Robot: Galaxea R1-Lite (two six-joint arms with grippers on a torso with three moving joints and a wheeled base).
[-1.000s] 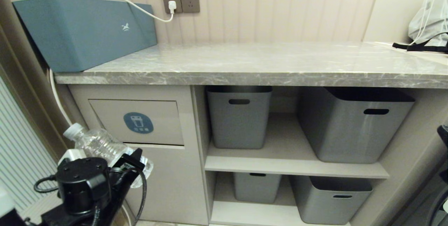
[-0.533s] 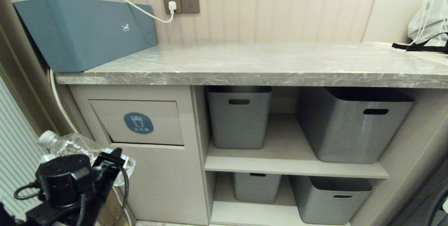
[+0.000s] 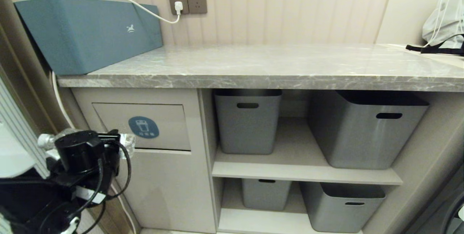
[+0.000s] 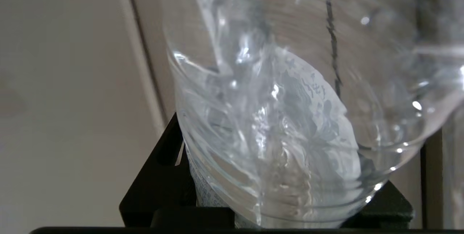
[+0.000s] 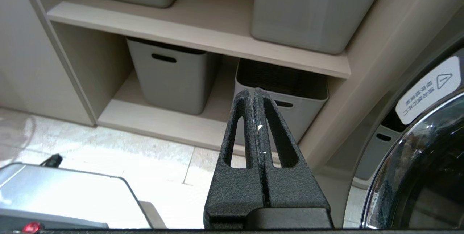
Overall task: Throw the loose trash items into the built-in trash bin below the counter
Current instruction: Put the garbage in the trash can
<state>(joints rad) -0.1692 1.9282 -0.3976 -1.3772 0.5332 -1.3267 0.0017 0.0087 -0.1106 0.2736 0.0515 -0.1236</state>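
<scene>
Now my left hand (image 3: 108, 143) grips the bottle (image 3: 125, 140) crosswise, base toward the bin flap (image 3: 166, 125) just beside it; right hand (image 5: 253, 98) shut, empty, parked low.

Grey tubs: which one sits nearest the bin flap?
The upper-left tub, right beside the flap's cabinet; the other three sit farther right or lower.

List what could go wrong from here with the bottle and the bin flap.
1. The flap looks shut; the left gripper holds the bottle crosswise beside it, so the bottle may jam against the flap rather than tip it in.
2. The thin clear bottle looks crumpled in the grip and could slip or twist out.
3. The right gripper is shut and low by the tubs, too far to help push.
</scene>
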